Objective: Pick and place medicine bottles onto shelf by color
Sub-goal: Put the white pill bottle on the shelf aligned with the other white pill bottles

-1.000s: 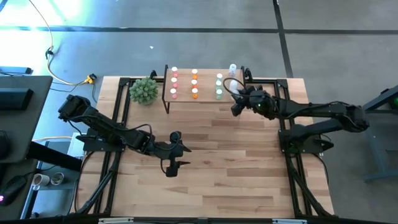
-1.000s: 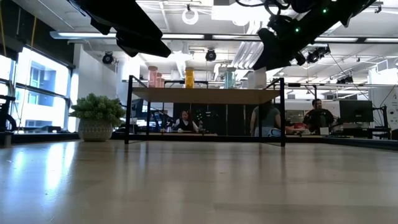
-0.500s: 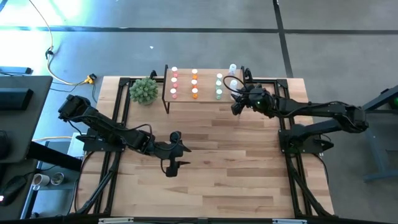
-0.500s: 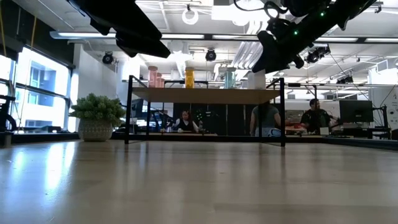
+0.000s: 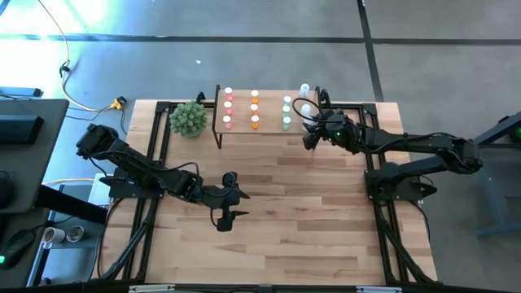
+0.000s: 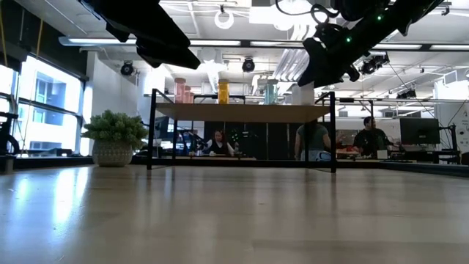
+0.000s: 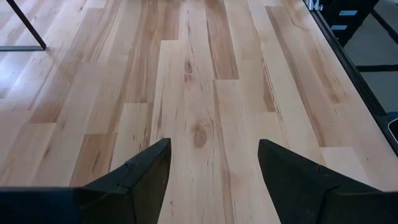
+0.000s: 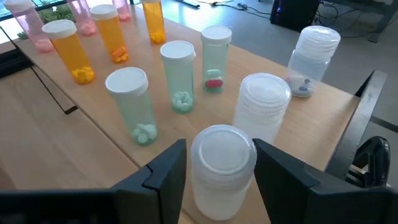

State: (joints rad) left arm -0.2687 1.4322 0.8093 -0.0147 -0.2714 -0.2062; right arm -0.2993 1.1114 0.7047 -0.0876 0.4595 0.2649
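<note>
In the right wrist view, bottom centre, the right gripper (image 8: 214, 163) is part open around a clear white-capped medicine bottle (image 8: 222, 165), which looks light, rigid, smooth and probably slippery, so mid-body is likely the safest hold. Beyond stand green bottles (image 8: 179, 76), then orange bottles (image 8: 69, 50) upper left, on the shelf (image 8: 56, 134). The left gripper (image 7: 211, 163) hangs open and empty over the table (image 7: 205, 81).
</note>
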